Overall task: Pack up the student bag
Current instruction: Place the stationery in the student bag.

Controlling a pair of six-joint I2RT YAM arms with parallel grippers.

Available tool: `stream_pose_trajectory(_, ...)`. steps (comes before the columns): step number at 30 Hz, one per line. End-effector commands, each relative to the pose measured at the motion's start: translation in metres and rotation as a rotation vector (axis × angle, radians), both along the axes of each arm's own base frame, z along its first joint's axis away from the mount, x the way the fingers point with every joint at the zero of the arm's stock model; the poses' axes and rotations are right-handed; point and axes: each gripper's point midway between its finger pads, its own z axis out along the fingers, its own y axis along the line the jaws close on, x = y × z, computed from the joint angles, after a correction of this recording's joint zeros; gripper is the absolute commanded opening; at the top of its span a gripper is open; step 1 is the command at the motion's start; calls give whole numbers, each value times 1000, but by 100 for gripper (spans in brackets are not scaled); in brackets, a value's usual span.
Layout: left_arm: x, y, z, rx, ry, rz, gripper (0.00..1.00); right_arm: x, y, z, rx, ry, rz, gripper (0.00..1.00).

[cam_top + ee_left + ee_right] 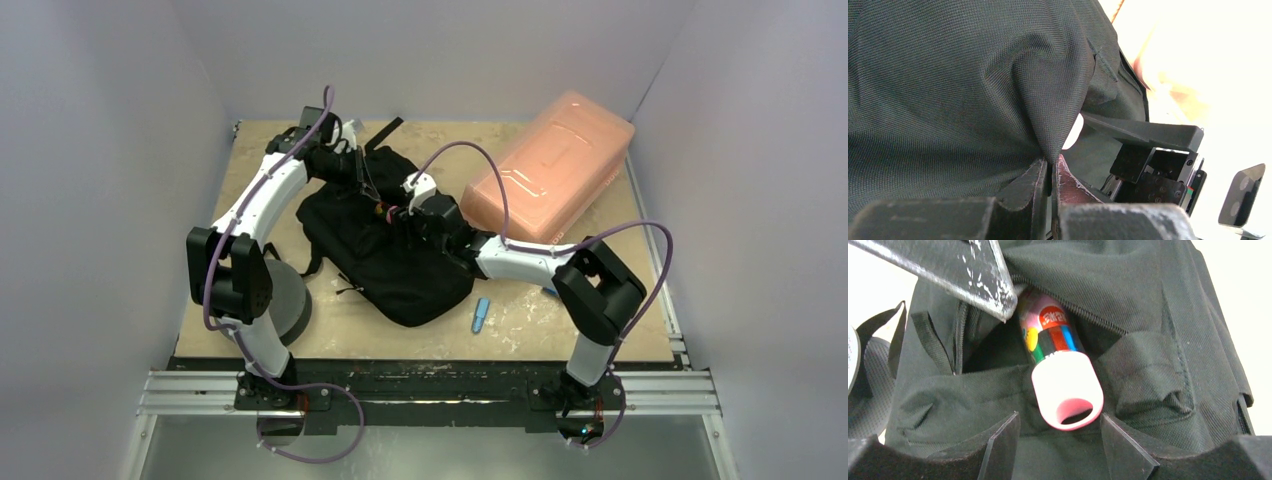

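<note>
Your bag (405, 270) lies about mid-table, a little towards the far left corner, with its zip opening turned up between the two arms. The jaws of your left arm (262, 195) are pinched fully together on a fold of the bag's black cloth by that opening, and the cloth stands in a peak above them. The jaws of your right arm (520, 258) stand well apart at the mouth of the opening, holding nothing. Between them is a tube (1063, 385) with a pink-white cap and a bright label. It sits partly inside the bag, cap end out, with a gap showing on each side. A pink box (550, 175) fills the far right corner. A small blue item (481, 315) lies on the table (520, 335) near its near edge, just right of the bag. A grey ring (292, 300) sits by the left edge
</note>
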Motion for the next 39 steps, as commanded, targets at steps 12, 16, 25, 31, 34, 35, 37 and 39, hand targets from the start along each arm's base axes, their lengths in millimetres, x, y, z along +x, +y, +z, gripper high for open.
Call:
stream_pose_trajectory(12,-6,-13,36,-93,-72,-41,0,42,23,34,116,-102,-101,0)
stream_pose_trajectory(16,-7,-13,38,-96,-79,-41,0,57,28,49,222,-107,-145,1)
stream_pose_trajectory(25,-6,-12,34,-86,-77,-39,0,54,32,68,399,-1,-113,28)
stream_pose_trajectory(31,-8,-14,40,-105,-80,-45,0,34,-2,63,340,5,-151,44)
stream_pose_trajectory(34,-8,-12,41,-94,-89,-40,0,36,-10,62,329,11,-170,44)
stream_pose_trajectory(35,-8,-13,41,-97,-84,-43,0,38,-12,64,333,6,-172,44)
stream_pose_trajectory(37,-9,-16,42,-116,-76,-52,0,41,-11,67,339,-5,-167,44)
stream_pose_trajectory(39,-10,-16,43,-120,-84,-52,0,47,-6,64,337,8,-154,42)
